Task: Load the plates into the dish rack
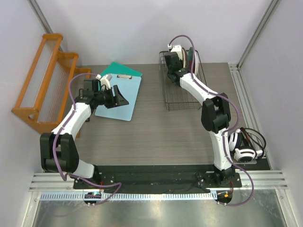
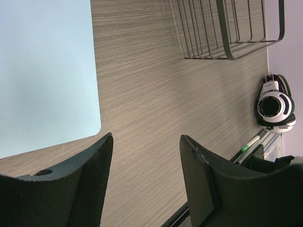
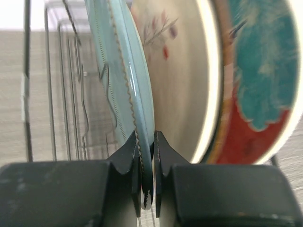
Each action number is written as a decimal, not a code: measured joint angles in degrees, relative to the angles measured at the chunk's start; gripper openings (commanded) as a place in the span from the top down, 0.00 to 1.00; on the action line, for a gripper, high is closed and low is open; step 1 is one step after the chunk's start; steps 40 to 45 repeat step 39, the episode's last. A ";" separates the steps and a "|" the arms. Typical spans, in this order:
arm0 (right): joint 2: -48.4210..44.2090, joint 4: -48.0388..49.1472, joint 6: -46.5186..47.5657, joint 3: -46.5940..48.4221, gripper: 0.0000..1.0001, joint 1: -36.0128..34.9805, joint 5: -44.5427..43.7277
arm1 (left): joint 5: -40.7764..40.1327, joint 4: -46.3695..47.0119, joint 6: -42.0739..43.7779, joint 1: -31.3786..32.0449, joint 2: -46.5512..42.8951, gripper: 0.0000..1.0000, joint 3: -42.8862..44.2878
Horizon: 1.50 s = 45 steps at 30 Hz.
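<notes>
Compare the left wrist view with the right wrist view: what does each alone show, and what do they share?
Left wrist only: the open left gripper, light blue clipboard and headphones. Right wrist only: the right gripper shut on the grey-green plate, beside the pink-and-cream plate and red-and-teal plate. Both: the dish rack and table.

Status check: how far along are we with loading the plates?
Done: the twig plate and floral plate stand upright in the dish rack. In hand: the right gripper pinches the rim of the grey-green plate beside them. Left: release it; no other loose plate shows. The left gripper hangs open, empty.
</notes>
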<state>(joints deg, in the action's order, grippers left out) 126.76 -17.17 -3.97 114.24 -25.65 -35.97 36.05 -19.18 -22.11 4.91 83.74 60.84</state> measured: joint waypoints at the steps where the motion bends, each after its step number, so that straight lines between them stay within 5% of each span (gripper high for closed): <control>1: 0.46 -0.28 -0.15 -0.17 0.84 0.00 0.22 | -0.02 0.09 0.00 0.00 0.00 0.40 0.00; 5: 1.44 1.11 -1.09 -0.37 0.41 0.02 1.14 | -0.02 0.11 0.00 0.00 0.00 0.38 0.00; 7: 1.42 2.05 -1.09 -0.37 0.34 0.07 1.90 | -0.04 0.13 0.02 0.00 0.00 0.36 0.00; 10: 0.85 2.78 -0.83 -1.42 0.24 -0.02 3.50 | -0.13 0.15 0.07 0.00 0.00 0.18 0.00; 14: -2.54 2.78 -0.46 -5.46 0.00 -0.13 6.97 | -0.79 0.33 0.11 0.00 -0.20 0.11 -0.02; 16: -6.25 2.38 -0.17 -8.55 0.00 -0.26 9.46 | -1.14 0.48 0.24 0.00 -0.66 0.01 -0.02; 22: -23.91 1.68 -0.57 -17.81 0.00 -0.92 13.62 | -1.73 1.40 0.48 0.00 -1.81 0.00 -0.02; 30: -45.42 -1.95 1.84 -33.57 0.00 -2.34 7.34 | -3.32 1.46 3.52 0.00 -2.64 0.00 0.00; 39: -53.33 -8.52 7.65 -53.02 0.00 -1.88 4.83 | -7.13 0.70 9.31 0.00 -6.71 0.01 -0.02; 45: -53.33 -8.52 7.65 -53.02 0.00 -1.88 4.83 | -7.13 0.70 9.31 0.00 -6.71 0.01 -0.02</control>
